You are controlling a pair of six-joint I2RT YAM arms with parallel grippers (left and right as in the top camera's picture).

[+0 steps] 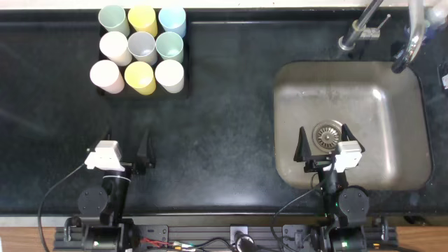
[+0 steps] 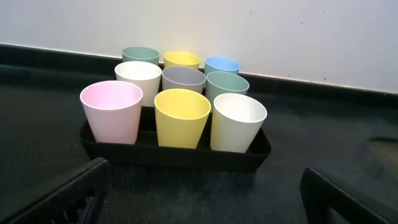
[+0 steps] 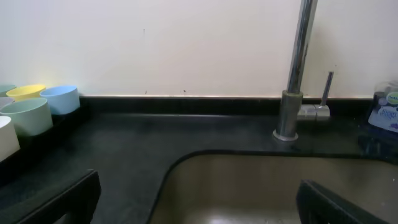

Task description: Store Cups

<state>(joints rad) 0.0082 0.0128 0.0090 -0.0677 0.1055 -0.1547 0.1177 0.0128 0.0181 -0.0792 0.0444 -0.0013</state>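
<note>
**9 cups in the tray, both claws wide and holding nothing**

You have 9 cups [image 1: 142, 46] standing upright in a black tray [image 2: 186, 159] at the far left of the dark countertop [image 1: 224, 133], close to the back wall. They sit in 3 rows of 3, rims nearly touching. The row nearest your arms holds a pink cup [image 2: 112, 112], a yellow cup [image 2: 182, 117] and a white cup [image 2: 239, 122]. Behind them are a white, a grey and a green cup, and the back row is green, yellow and blue.

Your left gripper [image 1: 126, 140] hovers over bare countertop, on the near side of the tray and well apart from it. Its jaws are spread wide with nothing between them, and its wrist camera looks straight at the tray.

Your right gripper [image 1: 323, 136] is over the steel sink [image 1: 381, 150], near the drain, also spread wide and holding nothing. Its wrist camera faces the faucet [image 3: 298, 68] at the back of the sink, with the tray's 3 rightmost cups off to one side.
</note>
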